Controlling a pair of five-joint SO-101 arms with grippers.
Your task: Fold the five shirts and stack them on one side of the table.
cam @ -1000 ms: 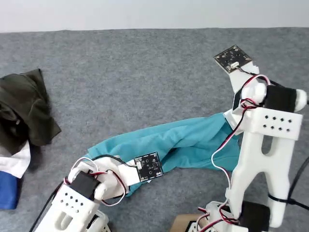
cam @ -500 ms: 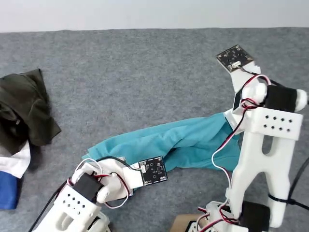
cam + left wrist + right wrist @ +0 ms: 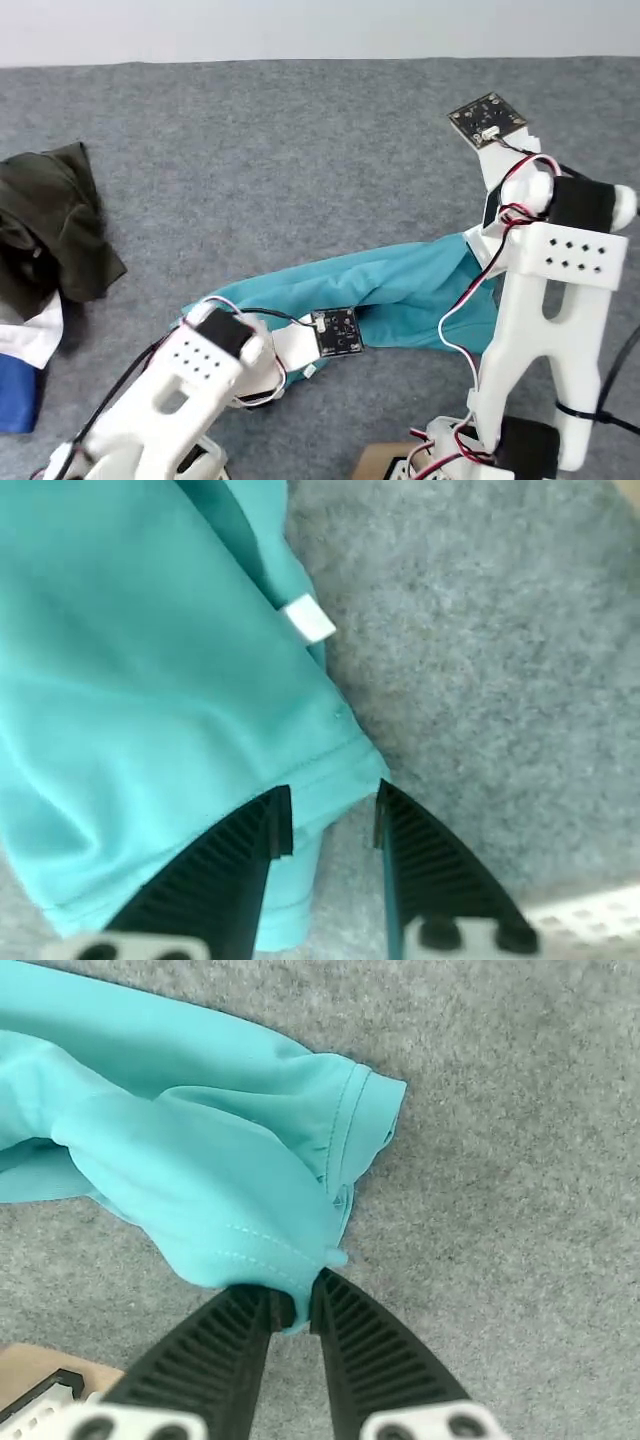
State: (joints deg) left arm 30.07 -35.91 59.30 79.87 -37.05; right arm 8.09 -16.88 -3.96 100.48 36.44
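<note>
Teal shirt (image 3: 400, 292) is found bunched on the table's (image 3: 300, 150) near side, one corner clamped by the right gripper (image 3: 296, 1308), the left gripper (image 3: 330, 812) parted astride a hem. Spreading is judged underway; closure on that hem is required.

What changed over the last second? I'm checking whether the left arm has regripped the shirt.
The left gripper moved right along the teal shirt, seen from the high view, and stands open astride its hem, not clamped. The right gripper stayed shut on the shirt; the pile of other shirts did not move.
</note>
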